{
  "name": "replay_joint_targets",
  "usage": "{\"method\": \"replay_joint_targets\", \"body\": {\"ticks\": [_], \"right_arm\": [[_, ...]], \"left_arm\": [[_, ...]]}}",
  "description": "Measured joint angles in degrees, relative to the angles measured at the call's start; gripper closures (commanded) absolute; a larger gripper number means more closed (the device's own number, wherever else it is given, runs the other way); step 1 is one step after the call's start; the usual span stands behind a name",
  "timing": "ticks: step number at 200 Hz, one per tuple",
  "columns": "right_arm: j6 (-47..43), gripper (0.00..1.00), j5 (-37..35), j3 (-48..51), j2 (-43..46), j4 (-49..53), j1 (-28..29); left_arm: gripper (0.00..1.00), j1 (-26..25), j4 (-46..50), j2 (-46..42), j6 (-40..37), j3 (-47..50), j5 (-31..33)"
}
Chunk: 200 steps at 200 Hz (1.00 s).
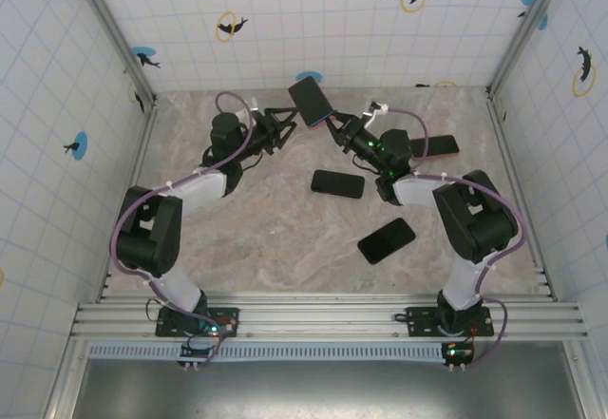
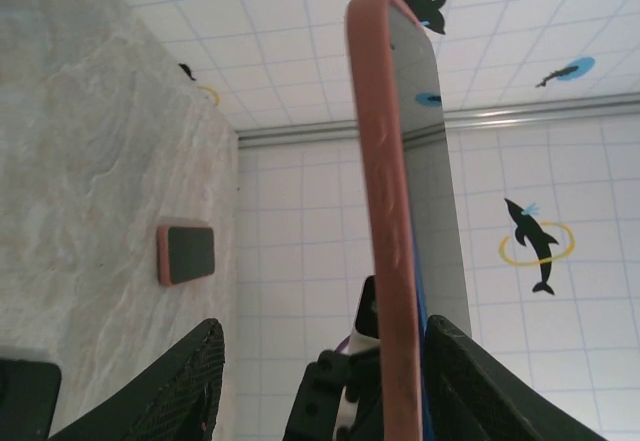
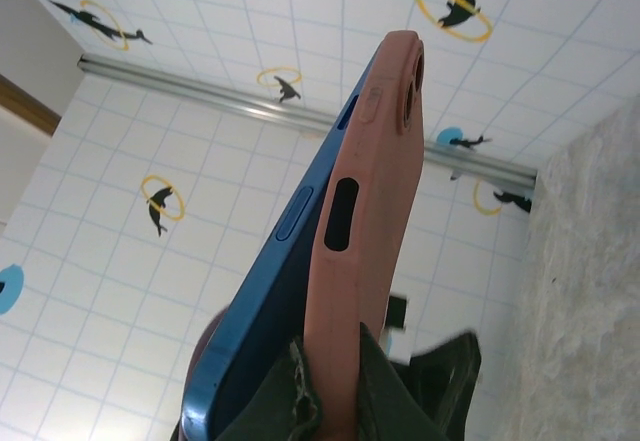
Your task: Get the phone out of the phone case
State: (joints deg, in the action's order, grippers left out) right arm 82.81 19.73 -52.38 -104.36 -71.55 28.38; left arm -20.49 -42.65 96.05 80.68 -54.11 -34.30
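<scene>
— At upper centre, overhead view: right gripper's state?
— Clamped on the salmon-pink rubber phone case, held off the grey marbled table; blue slab phone's edge stands proud of it.
— Left gripper?
— Jaws spread either side of that case, one finger well clear.

There are four phones in all: one raised phone and three lying on the tabletop. There are two pink cases, one pink case on the raised phone and another on the far-right phone. Two phones are bare and black: the middle phone and the near phone.
</scene>
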Motion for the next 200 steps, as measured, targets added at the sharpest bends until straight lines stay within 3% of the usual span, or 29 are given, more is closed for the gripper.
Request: {"method": "replay_joint_targets", "body": {"ticks": [46, 108, 200], "right_arm": [[-1.03, 0.98, -4.57, -0.5, -3.89, -0.85, -0.09], [-4.46, 0.98, -9.7, -0.96, -4.59, -0.52, 0.92], [-8.31, 0.98, -12.61, -0.96, -4.59, 0.68, 3.19]], "left_arm": [[0.44, -2.78, 1.99, -4.2, 1.6, 3.34, 3.28], [0.43, -10.97, 1.73, -7.96, 7.74, 4.04, 11.72], [0.51, -14.16, -1.97, -6.43, 17.49, 3.76, 22.16]]}}
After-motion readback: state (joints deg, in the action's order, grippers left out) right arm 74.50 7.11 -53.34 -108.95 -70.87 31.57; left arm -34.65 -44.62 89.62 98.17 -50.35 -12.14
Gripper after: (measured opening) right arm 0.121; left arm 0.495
